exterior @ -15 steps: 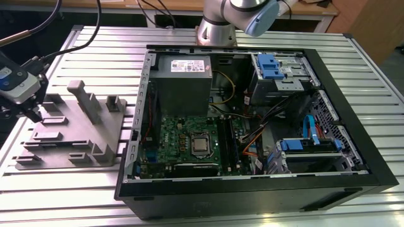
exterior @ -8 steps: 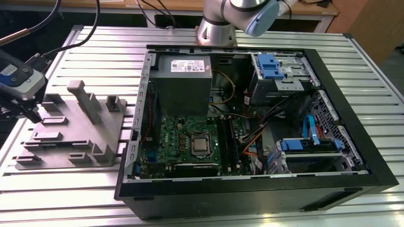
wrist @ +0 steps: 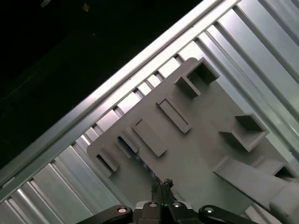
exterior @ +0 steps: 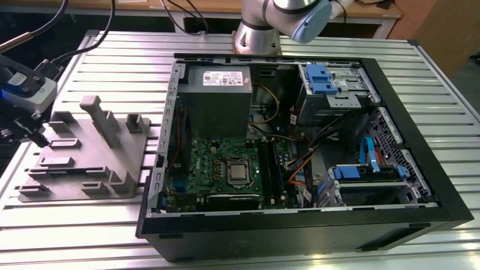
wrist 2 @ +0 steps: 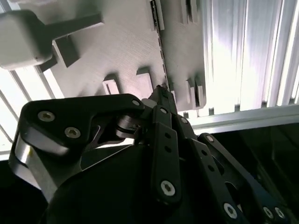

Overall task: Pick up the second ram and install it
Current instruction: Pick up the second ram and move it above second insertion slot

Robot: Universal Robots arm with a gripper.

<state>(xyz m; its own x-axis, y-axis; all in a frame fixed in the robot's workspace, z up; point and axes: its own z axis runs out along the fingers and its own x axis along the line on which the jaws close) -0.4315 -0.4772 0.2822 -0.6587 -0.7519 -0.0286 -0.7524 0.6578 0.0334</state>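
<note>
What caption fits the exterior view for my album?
Robot pincer hovers over grey parts holder beside open computer case.

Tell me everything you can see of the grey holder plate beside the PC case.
The holder is a flat, matte grey plate, plastic by its look. It carries raised rectangular blocks, slotted brackets and one tall upright post. It lies flat on the ribbed metal table, close beside the open PC case, on the exterior view's left of it. The gripper hangs over the edge away from the case; it does not touch the plate.
</note>
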